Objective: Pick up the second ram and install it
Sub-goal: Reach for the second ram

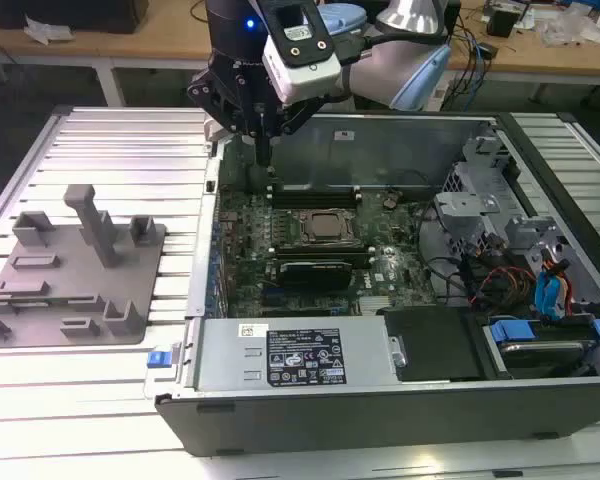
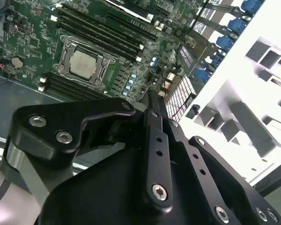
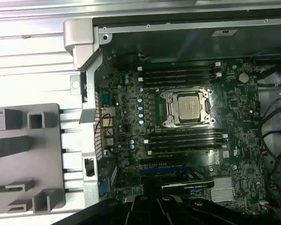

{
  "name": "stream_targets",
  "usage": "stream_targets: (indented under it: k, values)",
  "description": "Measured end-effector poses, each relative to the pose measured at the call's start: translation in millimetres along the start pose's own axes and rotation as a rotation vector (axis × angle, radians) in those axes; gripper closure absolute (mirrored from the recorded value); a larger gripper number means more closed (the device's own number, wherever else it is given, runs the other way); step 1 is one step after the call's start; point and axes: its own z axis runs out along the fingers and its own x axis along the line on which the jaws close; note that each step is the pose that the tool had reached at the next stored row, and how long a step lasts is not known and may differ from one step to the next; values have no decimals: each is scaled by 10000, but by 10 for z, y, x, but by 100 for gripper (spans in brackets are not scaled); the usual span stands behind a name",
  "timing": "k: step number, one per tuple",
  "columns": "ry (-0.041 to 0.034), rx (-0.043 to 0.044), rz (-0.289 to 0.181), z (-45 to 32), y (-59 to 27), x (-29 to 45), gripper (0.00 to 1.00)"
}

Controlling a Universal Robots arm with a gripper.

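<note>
the open computer case (image 1: 380, 385) is sitting on the slatted surface (image 1: 110, 150), with the grey fixture (image 1: 80, 270) lying beside it. the pincer (image 1: 264, 156) is hovering over the motherboard (image 3: 126, 140), its fingers closed together. the second ram (image 3: 3, 189) is lying in the fixture.

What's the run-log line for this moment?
gripper: above corner of green motherboard inside open metal computer case | thin green circuit-board ram stick: lying in grey plastic fixture block, untouched | status: pick not done
</note>
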Motion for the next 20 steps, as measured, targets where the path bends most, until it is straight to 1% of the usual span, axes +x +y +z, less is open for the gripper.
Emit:
stream_targets:
  k: [13,15,20]
  values:
    - [0,0,-1,0,0,1,92]
    - [0,0,0,-1,-4,47,92]
    - [0,0,0,-2,-8,106,92]
